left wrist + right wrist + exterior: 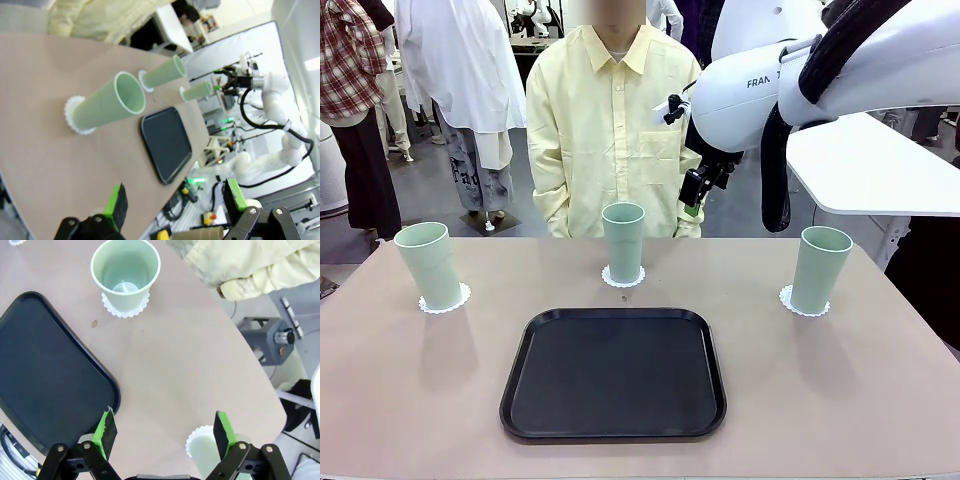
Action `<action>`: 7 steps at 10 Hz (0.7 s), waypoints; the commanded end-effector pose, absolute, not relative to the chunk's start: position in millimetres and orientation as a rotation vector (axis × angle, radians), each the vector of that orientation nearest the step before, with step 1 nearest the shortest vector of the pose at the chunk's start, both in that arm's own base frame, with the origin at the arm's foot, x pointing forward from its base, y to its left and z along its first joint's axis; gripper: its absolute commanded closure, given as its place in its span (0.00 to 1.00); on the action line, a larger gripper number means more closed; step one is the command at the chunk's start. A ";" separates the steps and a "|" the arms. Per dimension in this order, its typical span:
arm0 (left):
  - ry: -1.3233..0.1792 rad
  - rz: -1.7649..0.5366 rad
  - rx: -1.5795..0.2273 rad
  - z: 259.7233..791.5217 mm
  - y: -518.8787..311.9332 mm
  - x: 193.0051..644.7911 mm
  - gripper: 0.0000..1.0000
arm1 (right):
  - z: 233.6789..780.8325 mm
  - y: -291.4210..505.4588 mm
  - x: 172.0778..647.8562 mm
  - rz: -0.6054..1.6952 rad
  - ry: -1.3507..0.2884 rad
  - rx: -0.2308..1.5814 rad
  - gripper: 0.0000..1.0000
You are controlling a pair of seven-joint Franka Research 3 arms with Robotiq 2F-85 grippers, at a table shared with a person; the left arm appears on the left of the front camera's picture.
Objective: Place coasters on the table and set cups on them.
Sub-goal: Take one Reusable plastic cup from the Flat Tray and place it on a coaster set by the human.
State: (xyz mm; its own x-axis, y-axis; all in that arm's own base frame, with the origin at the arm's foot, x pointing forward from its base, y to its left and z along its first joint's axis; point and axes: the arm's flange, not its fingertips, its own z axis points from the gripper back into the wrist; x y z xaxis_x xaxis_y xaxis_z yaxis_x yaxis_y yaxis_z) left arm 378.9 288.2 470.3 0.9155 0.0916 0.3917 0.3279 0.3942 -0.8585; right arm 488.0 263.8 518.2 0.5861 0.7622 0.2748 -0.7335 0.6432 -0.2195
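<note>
The table (pixel 410 400) is a big, smooth, pinkish-beige top with round corners. Three tall cups stand on it, all pale mint green, plain plastic, a bit thinner at the bottom. Each one sits on a small round white paper coaster with a lacy, wavy edge. From the tray, the left cup (pixel 428 265) is at ten o'clock on its coaster (pixel 444 301), the middle cup (pixel 623 241) is at twelve o'clock on its coaster (pixel 623 278), and the right cup (pixel 820 269) is at two o'clock on its coaster (pixel 803 302).

The tray (pixel 614 373) is black, flat and almost square, with round corners and a low rim.

The left gripper (pixel 175 205) is spread wide, holding nothing. The right gripper (pixel 165 432) is also spread wide, up in the air above the table. Their pads are bright green.

A person in a soft yellow shirt (pixel 610 130) stands at the far side.
</note>
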 end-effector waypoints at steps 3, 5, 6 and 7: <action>-0.416 -0.158 -1.168 472.7 288.2 377.9 0.00 | 513.9 261.9 486.7 0.867 -0.380 -0.108 0.00; -0.416 -0.158 -1.168 472.7 288.2 377.9 0.00 | 533.2 221.2 456.9 0.730 -0.375 0.118 0.00; -0.416 -0.158 -1.168 472.7 288.2 377.9 0.00 | 554.5 178.3 441.8 0.559 -0.430 0.200 0.00; -0.416 -0.158 -1.168 472.7 288.2 377.9 0.00 | 568.3 142.7 434.2 0.439 -0.427 0.309 0.00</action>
